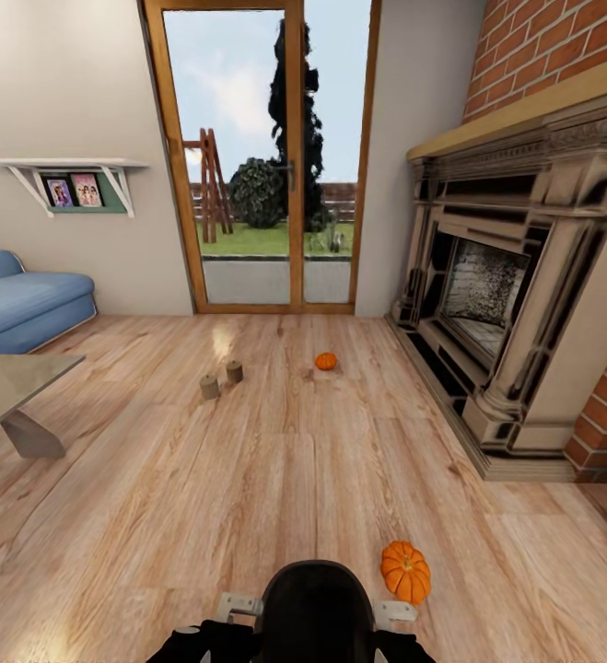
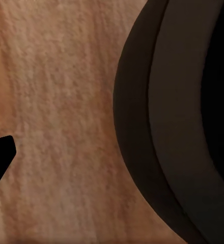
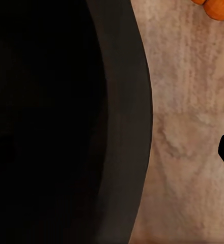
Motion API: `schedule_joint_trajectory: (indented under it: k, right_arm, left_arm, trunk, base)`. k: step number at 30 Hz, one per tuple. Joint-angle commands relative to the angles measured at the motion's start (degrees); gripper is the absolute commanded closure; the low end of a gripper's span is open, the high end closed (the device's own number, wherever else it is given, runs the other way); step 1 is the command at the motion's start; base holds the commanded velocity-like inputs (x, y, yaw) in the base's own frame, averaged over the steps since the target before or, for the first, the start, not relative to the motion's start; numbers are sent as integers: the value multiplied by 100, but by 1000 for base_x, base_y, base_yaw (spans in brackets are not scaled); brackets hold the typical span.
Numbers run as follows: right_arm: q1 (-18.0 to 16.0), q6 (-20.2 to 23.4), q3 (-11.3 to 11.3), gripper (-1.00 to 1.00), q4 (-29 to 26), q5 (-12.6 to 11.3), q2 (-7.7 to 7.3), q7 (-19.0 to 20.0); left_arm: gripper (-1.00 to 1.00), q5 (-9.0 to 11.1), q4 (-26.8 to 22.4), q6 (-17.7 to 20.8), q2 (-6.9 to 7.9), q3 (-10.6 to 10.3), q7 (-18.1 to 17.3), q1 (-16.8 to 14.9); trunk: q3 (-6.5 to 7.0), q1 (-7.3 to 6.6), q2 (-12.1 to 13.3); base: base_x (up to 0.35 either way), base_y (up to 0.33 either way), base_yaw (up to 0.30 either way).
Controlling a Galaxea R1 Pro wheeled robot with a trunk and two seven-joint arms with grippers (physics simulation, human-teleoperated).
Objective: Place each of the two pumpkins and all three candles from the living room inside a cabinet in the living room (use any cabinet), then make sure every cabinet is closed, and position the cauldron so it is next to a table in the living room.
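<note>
The near pumpkin [image 1: 405, 571] sits on the plank floor [image 1: 248, 479] just right of the robot's dark trunk; it looks hard, ribbed and light, likely to roll if nudged, so a hold across its widest ribs, with the stem left free, seems safest; its orange edge [image 3: 216, 7] also shows in the right wrist view. The far pumpkin [image 1: 326, 361] lies well ahead, near the glass door [image 1: 266, 157]; two candles [image 1: 222, 378] stand upright just beside each other to its left; they look stiff, smooth and light, easy to tip, best pinched around the side of the cylinder.

Whether either hand is open or closed I cannot tell; each wrist view gives a black sliver at its edge, a fingertip perhaps, over bare floor beside a large dark curved body; nothing appears to be held.

The table [image 1: 8, 387] stands at near left with its slab leg on the floor; the blue sofa [image 1: 22, 308] is behind it; the ornate fireplace [image 1: 515, 276] and brick chimney [image 1: 561, 46] take the right side; the floor between the robot and the far things lies open, so little seems to stand in the way.
</note>
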Motion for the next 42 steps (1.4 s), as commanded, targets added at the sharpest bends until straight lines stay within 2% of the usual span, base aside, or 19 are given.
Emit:
schedule_joint_trajectory:
  k: [1, 7, 11, 20, 22, 27, 30, 32, 36, 42]
  right_arm:
    - [0, 28, 15, -100, -12, -45, 0, -32]
    - [0, 28, 15, -100, -12, -45, 0, -31]
    - [0, 28, 15, -100, -12, -47, 0, -32]
    - [1, 28, 15, -100, -12, -45, 0, -33]
    - [0, 28, 15, -100, -12, -45, 0, -31]
    - [0, 28, 15, -100, -12, -45, 0, -29]
    - [0, 28, 15, -100, -12, -45, 0, -29]
    - [0, 28, 15, -100, -12, -45, 0, -29]
    - [0, 28, 15, -100, -12, -45, 0, -29]
    - [0, 28, 15, -100, -12, -45, 0, -29]
  left_arm:
    - [-100, -25, -13, 25, 4, -17, -3, 0]
    - [-100, -22, -19, 24, 4, -14, -8, 0]
    - [-100, -19, -19, 27, 1, -16, -9, 0]
    - [-100, -18, -20, 32, 1, -16, -32, 0]
    - [-100, -18, -20, 32, -2, -18, -70, 0]
    - [-100, -22, -20, 41, 11, -19, -493, 0]
    - [-100, -25, -17, 52, 12, -19, -615, 0]
    - [-100, -26, -14, 55, 12, -19, -633, 0]
    - [-100, -26, -12, 51, 13, -19, -631, 0]
    - [-100, -27, -11, 49, 13, -19, -614, 0]
  trunk:
    - [-6, -1, -2]
    - [-6, -1, -2]
    - [-94, 9, -8]
    - [-94, 9, -8]
    - [-94, 9, -8]
    - [-94, 9, -8]
    - [-94, 9, -8]
    - [-94, 9, -8]
    - [-183, 19, -13]
    - [-183, 19, -13]
  base:
    - [0, 0, 0]
    - [0, 0, 0]
    - [0, 0, 0]
    - [0, 0, 0]
    - [0, 0, 0]
    - [0, 0, 0]
    - [0, 0, 0]
    - [0, 0, 0]
    - [0, 0, 0]
    - [0, 0, 0]
